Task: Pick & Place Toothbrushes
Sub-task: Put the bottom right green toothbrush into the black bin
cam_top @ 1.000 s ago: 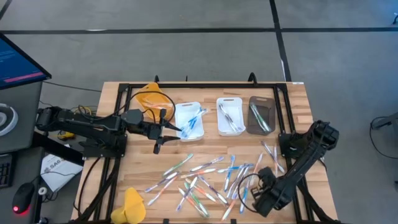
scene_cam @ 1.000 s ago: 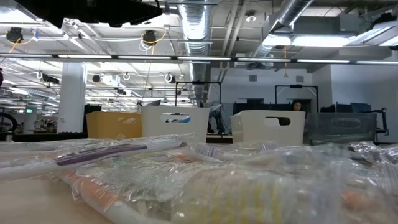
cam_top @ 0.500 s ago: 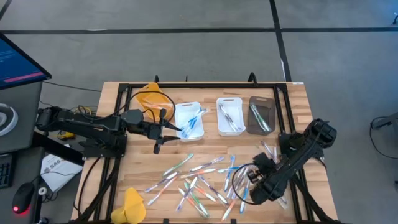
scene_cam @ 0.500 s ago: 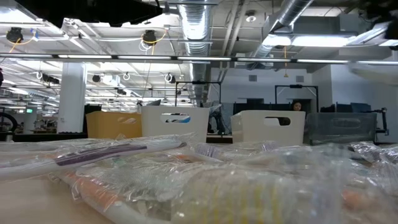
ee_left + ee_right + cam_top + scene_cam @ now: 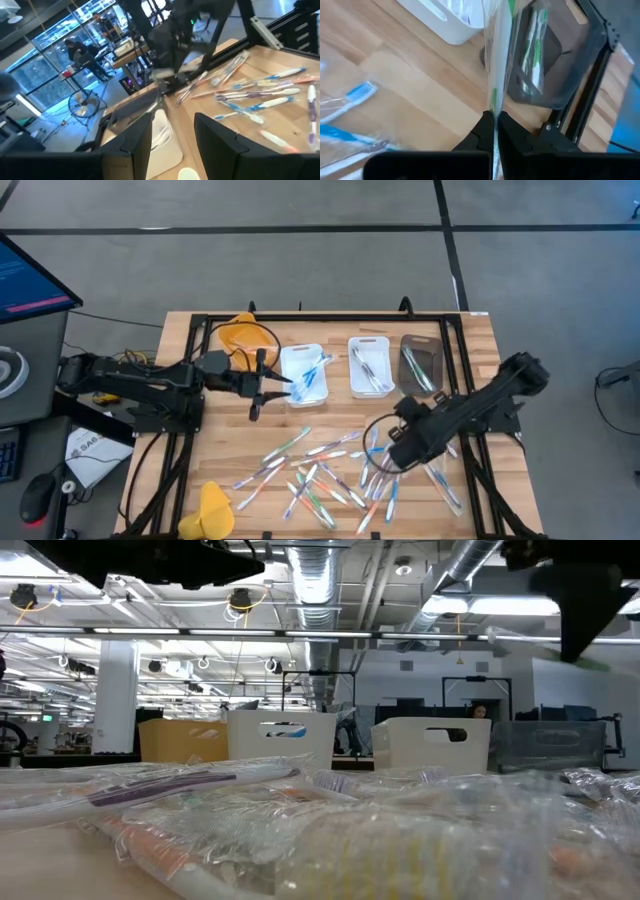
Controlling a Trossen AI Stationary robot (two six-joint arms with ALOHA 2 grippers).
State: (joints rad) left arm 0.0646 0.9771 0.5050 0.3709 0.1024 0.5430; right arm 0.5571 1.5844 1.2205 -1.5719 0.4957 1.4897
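The thin plastic toothbrushes in clear crinkly wrappers (image 5: pixel 330 470) are lying scattered over the near middle of the light wooden slatted table (image 5: pixel 480 340), with a few more at its right edge; some are already sitting in trays along the far side. Judging by look, each is very light and stiff along the handle, while the film wrap is slippery and springy, so a pinch mid-handle across the narrow width is probably holding best; gripping loose film alone is risking a slip or a swing.

The white rectangular plastic tray (image 5: pixel 304 375) is holding blue-accented ones, the second white tray (image 5: pixel 369 366) grey or clear ones, the dark translucent tray (image 5: pixel 421 365) green ones.

The right gripper (image 5: pixel 494 131) is hanging above the right part of the pile, clenched on 1 wrapped green-accented toothbrush (image 5: pixel 496 65), pinched near 1 end so the long rest is sticking out forward toward the dark tray. Held that far off-centre, it is likely wagging.

The left gripper (image 5: pixel 172 132) is hovering just beside the first white tray's left side, fingers parted, nothing visible between them.

Handles are white or clear with blue, green, orange-pink or grey accents.
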